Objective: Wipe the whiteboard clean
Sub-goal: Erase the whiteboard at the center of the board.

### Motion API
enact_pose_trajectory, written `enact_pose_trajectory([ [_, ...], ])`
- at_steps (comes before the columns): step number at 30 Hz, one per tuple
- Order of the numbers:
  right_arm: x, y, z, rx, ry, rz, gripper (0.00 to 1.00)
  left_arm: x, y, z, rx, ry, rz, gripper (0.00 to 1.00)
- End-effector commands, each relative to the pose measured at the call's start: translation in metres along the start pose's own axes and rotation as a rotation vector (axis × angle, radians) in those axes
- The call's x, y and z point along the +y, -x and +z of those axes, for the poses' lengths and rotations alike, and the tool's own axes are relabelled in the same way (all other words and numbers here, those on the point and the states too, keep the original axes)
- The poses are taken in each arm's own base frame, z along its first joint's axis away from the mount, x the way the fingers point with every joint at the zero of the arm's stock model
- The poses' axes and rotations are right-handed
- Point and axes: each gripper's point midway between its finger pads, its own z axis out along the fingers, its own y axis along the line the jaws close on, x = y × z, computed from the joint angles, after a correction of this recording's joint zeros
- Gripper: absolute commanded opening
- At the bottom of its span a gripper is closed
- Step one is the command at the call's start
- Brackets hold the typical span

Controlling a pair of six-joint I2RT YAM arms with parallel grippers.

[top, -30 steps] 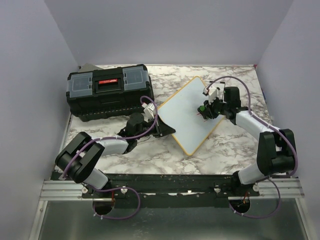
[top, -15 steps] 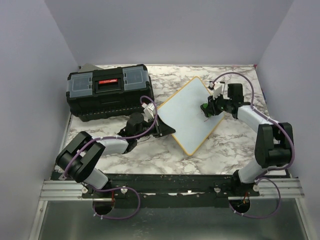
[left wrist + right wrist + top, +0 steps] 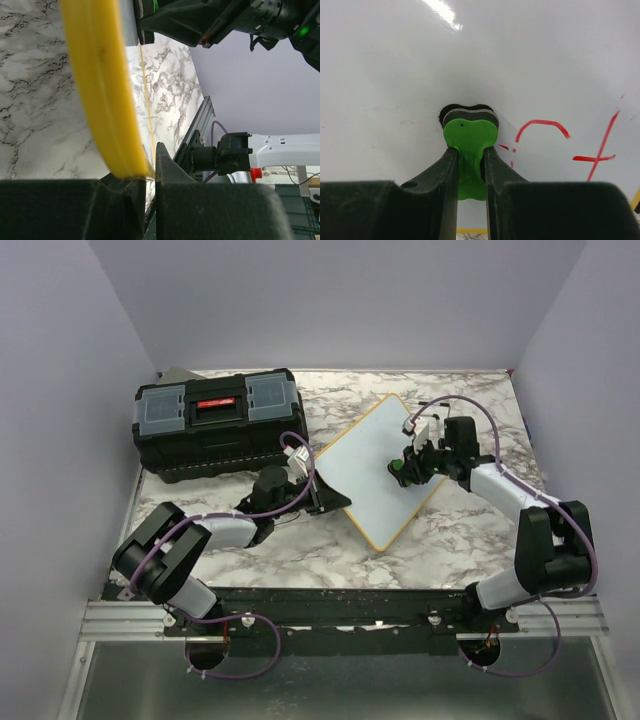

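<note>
The whiteboard [image 3: 375,465], white with a yellow frame, is held tilted above the marble table, turned like a diamond. My right gripper [image 3: 408,466] is shut on a green eraser [image 3: 469,137] with a dark felt pad, pressed onto the board's surface [image 3: 470,55]. Red handwriting [image 3: 592,145] shows just right of the eraser. My left gripper [image 3: 322,498] is shut on the board's yellow frame [image 3: 102,85] at its left corner.
A black toolbox [image 3: 217,423] with grey lid compartments and a red handle stands at the back left. Grey walls enclose the table [image 3: 470,530] on three sides. A metal rail [image 3: 340,615] runs along the near edge.
My right gripper with the eraser moved right and back across the board, then returned left toward the board's middle. The left arm and the board have not moved.
</note>
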Motion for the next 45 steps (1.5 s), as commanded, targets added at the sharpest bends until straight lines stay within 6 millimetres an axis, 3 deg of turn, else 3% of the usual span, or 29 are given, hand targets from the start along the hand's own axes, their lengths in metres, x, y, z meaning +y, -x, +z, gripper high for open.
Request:
enact_pose_trajectory([
  [1,0.022,-0.017,0.002,0.058,0.052,0.058,0.01,-0.043,-0.011,-0.002,0.064,-0.191,0.102,0.0],
  [7,-0.046,-0.01,-0.003,0.03,-0.174,0.174,0.01,-0.043,-0.013,-0.003,0.069,-0.192,0.105,0.0],
  [11,-0.061,-0.014,0.002,0.051,-0.194,0.185,0.01,-0.041,-0.014,-0.004,0.069,-0.189,0.107,0.0],
  [14,-0.05,-0.018,0.007,0.06,-0.127,0.18,0.01,-0.041,-0.014,-0.003,0.07,-0.192,0.107,0.0],
  [20,0.036,-0.023,0.006,0.071,0.178,0.041,0.01,-0.041,-0.015,-0.002,0.074,-0.198,0.109,0.0],
  [22,0.053,-0.019,0.002,0.053,0.247,0.001,0.01,-0.042,-0.014,-0.001,0.072,-0.202,0.109,0.0],
  [25,0.044,-0.014,0.004,0.068,0.215,-0.009,0.01,-0.041,-0.015,-0.002,0.073,-0.202,0.108,0.0],
  [29,-0.013,-0.009,0.015,0.104,-0.066,0.056,0.01,-0.042,-0.015,-0.001,0.073,-0.207,0.108,0.0],
  [30,-0.019,-0.005,0.015,0.09,-0.092,0.065,0.01,-0.042,-0.016,-0.001,0.074,-0.206,0.106,0.0],
  [32,-0.015,0.006,0.017,0.045,-0.071,0.081,0.01,-0.043,-0.016,-0.001,0.074,-0.208,0.107,0.0],
  [35,0.019,0.014,0.014,-0.005,0.111,0.067,0.01,-0.043,-0.016,-0.001,0.077,-0.209,0.107,0.0],
  [38,0.063,-0.007,0.004,0.045,0.323,-0.017,0.01,-0.044,-0.015,0.0,0.077,-0.212,0.108,0.0],
  [40,0.079,-0.025,-0.005,0.087,0.394,-0.058,0.01,-0.045,-0.015,0.0,0.077,-0.217,0.111,0.0],
  [42,0.075,-0.044,-0.008,0.155,0.369,-0.087,0.01,-0.045,-0.015,-0.001,0.074,-0.218,0.11,0.0],
  [45,0.039,-0.055,-0.008,0.187,0.217,-0.035,0.01,-0.044,-0.017,-0.002,0.076,-0.22,0.109,0.0],
])
